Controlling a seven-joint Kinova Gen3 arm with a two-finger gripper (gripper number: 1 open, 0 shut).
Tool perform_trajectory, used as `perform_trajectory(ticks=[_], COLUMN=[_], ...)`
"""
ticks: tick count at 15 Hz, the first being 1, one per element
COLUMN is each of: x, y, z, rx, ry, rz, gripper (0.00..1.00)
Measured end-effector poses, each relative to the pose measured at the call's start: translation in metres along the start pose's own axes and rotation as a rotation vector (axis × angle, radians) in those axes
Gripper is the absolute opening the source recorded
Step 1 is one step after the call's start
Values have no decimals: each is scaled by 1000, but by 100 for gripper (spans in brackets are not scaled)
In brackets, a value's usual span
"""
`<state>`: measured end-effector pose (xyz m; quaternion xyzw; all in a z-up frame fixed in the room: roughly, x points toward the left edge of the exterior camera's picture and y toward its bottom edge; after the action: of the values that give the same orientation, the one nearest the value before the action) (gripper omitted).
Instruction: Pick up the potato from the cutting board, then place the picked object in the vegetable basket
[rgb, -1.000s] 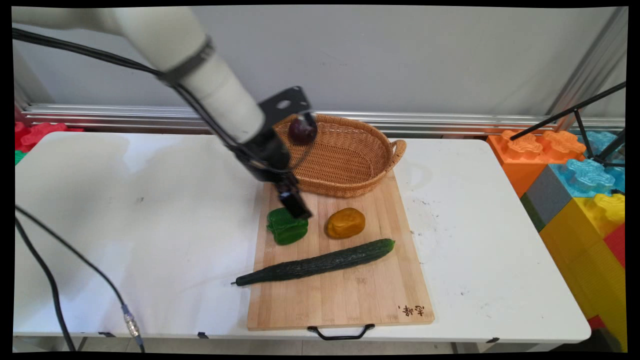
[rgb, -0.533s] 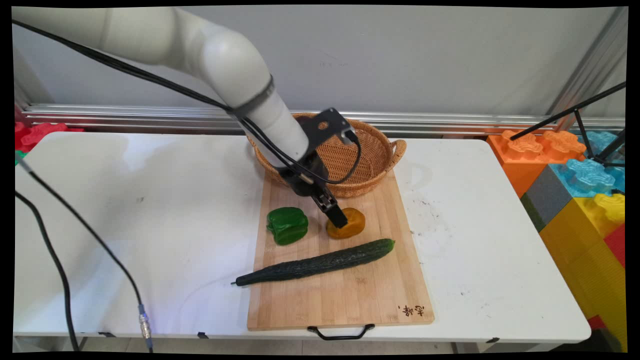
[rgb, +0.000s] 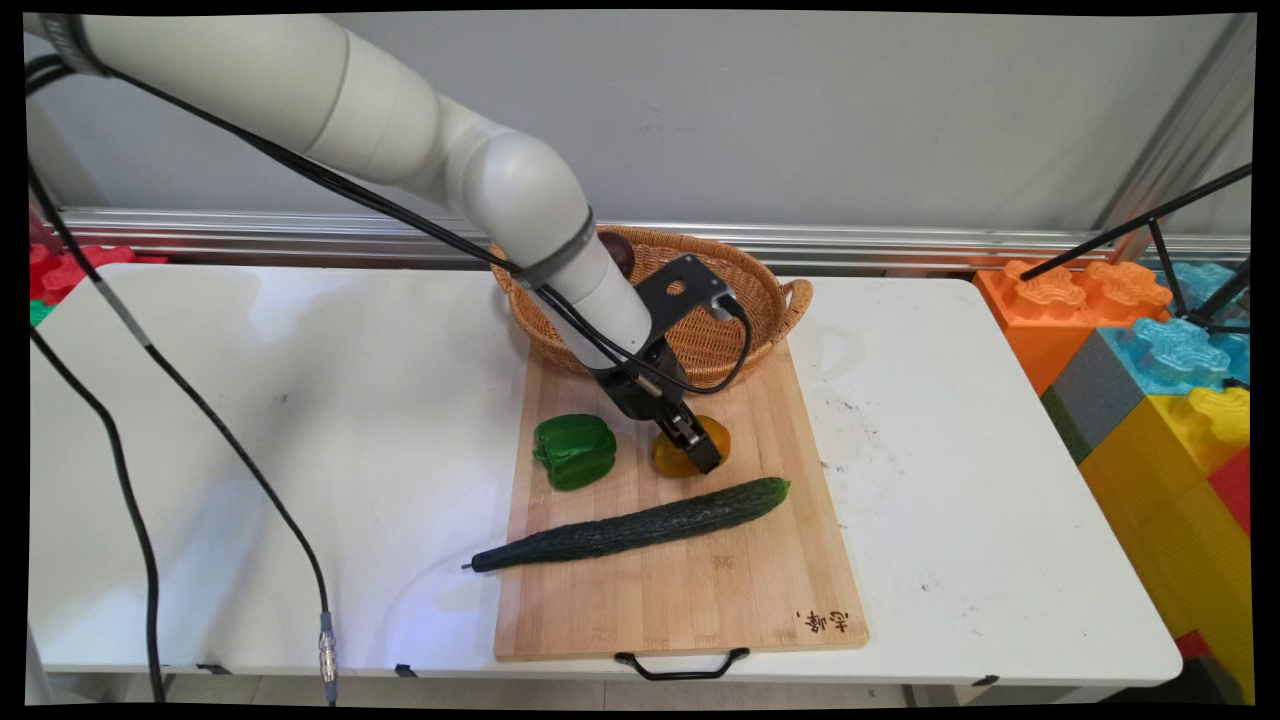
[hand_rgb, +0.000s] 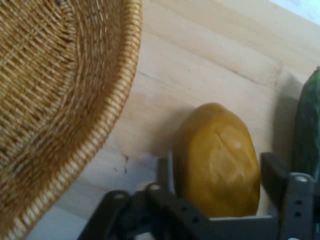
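Tool (rgb: 700, 452) down at the centre of the frame, its two fingers (hand_rgb: 272, 172) spread apart and straddling the orange-yellow lump (rgb: 668, 458), one finger on each flank; contact with its sides cannot be told. In the hand view, that lump (hand_rgb: 217, 160) between the fingers, bare board above it, woven basket rim (hand_rgb: 107, 125) curving down the left side, dark green cucumber skin (hand_rgb: 307, 130) at the right edge. Wooden cutting board (rgb: 690, 590) centre to lower centre of the frame, its black handle (rgb: 682, 665) hanging over the near edge of the white surface (rgb: 250, 400). Wicker basket (rgb: 770, 300) overlapping the board's far edge, a dark red round fruit (rgb: 618, 250) inside it at upper centre. Green pepper (rgb: 574, 451) left of the lump, well apart from it, close to the board's left edge. Cucumber (rgb: 630, 525) lying slantwise below both, its thin tip just past the board's left edge. Open board below the cucumber; wide bare surface to left and right of the board.
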<state>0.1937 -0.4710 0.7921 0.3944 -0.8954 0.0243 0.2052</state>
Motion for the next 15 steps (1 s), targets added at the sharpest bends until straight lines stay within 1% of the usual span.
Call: perform_trajectory(ticks=[4, 7, 9, 11, 12, 14, 15], x=[6, 15, 27, 43, 48, 61, 69], y=[6, 18, 31, 43, 45, 50, 50], z=[-1, -14, -28, -42, -47, -56, -62], rx=[17, 33, 48, 76, 86, 119, 144], ry=[-6, -10, 1, 20, 28, 52, 68], rz=[14, 32, 49, 67, 72, 93, 105], gripper=[0, 0, 0, 0, 0, 0, 0])
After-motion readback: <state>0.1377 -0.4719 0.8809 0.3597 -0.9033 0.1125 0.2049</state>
